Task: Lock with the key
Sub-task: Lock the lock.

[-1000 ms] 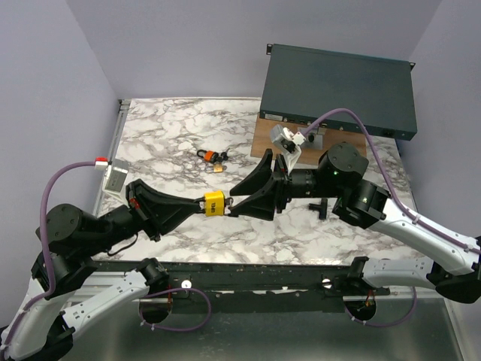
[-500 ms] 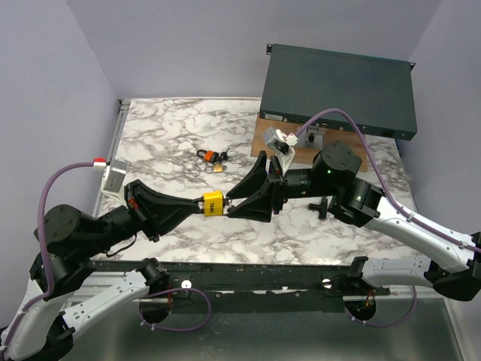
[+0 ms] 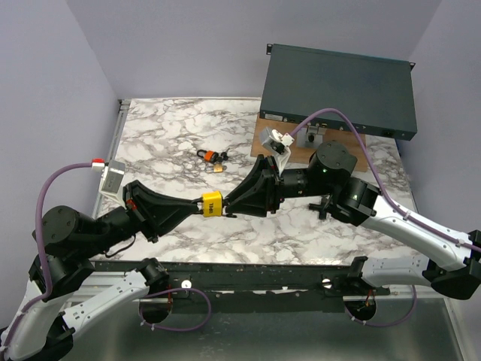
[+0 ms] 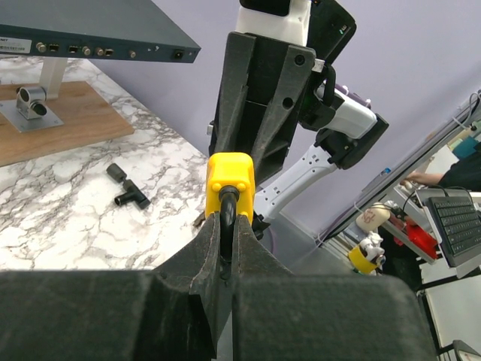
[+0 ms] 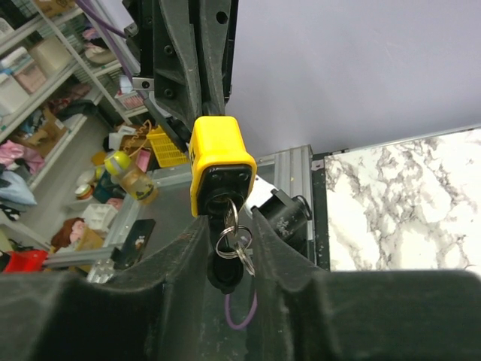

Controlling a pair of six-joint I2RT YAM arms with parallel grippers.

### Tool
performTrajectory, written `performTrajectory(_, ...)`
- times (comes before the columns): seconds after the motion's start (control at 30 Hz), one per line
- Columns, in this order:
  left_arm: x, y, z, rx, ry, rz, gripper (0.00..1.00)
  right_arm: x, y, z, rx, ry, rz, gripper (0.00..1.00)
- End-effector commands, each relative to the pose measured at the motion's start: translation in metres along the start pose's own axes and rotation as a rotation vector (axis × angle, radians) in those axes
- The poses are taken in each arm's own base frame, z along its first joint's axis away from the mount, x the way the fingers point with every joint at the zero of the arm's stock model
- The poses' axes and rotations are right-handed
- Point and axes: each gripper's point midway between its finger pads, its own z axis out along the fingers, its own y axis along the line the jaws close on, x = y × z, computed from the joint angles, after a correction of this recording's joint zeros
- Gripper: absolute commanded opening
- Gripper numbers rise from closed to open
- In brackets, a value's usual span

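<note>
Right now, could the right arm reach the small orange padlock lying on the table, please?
Probably not yet: the right gripper is still closing on the key in the yellow padlock. The orange padlock itself lies unobstructed on the table nearby.

White-and-black arms (image 3: 418,232), purple cables (image 3: 46,197)

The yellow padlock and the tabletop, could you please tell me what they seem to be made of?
Yellow padlock: likely a plastic or rubber cover, matte with rounded moulded edges; metal beneath cannot be seen. Tabletop: marble-patterned, grey veins on white; real stone or laminate cannot be told.
</note>
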Motion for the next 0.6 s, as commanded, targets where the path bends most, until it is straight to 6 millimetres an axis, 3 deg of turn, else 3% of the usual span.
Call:
performTrajectory(0.0,-0.025,-0.017,-0.008,0.04,-0.087,0.008,0.0,-0.012,0.008,0.0,-0.019,-0.023,-0.026,0.22)
performTrajectory(0.17,-0.028,-0.017,-0.009,0.03,-0.096,0.008,0.0,-0.008,0.005,-0.001,-0.007,-0.013,-0.028,0.02)
performTrajectory(0.57,-0.037,-0.018,-0.012,0.002,-0.089,0.06,0.0,0.003,-0.005,-0.021,0.104,0.012,-0.069,0.01)
